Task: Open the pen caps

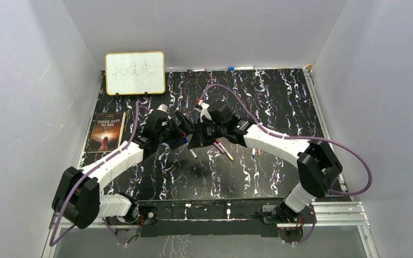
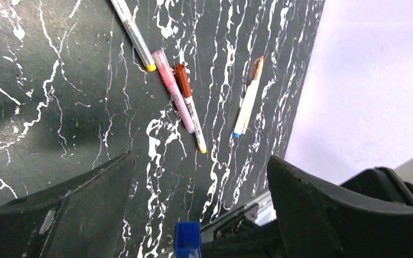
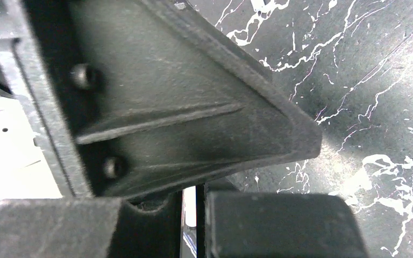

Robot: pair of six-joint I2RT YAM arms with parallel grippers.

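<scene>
Both grippers meet over the middle of the black marbled mat [image 1: 279, 102]. My right gripper [image 1: 201, 133] [image 3: 189, 207] is shut on a thin white pen [image 3: 189, 215], seen only as a sliver between its fingers. My left gripper [image 1: 185, 137] [image 2: 200, 159] faces it, open wide. A blue pen cap [image 2: 188, 239] sits low between the left fingers [image 2: 322, 209], touching neither. In the top view the cap is just visible between the two grippers. The dark ribbed block [image 3: 183, 102] filling the right wrist view is a finger of the left gripper.
Several pens lie on the mat: a yellow-tipped one [image 2: 134, 35], a pink one [image 2: 173, 91], a brown-capped one [image 2: 189, 105] and an orange-capped one [image 2: 248, 97]. A whiteboard [image 1: 135, 72] stands at the back left, a book [image 1: 106, 131] lies left. More pens line the far edge [image 1: 236, 69].
</scene>
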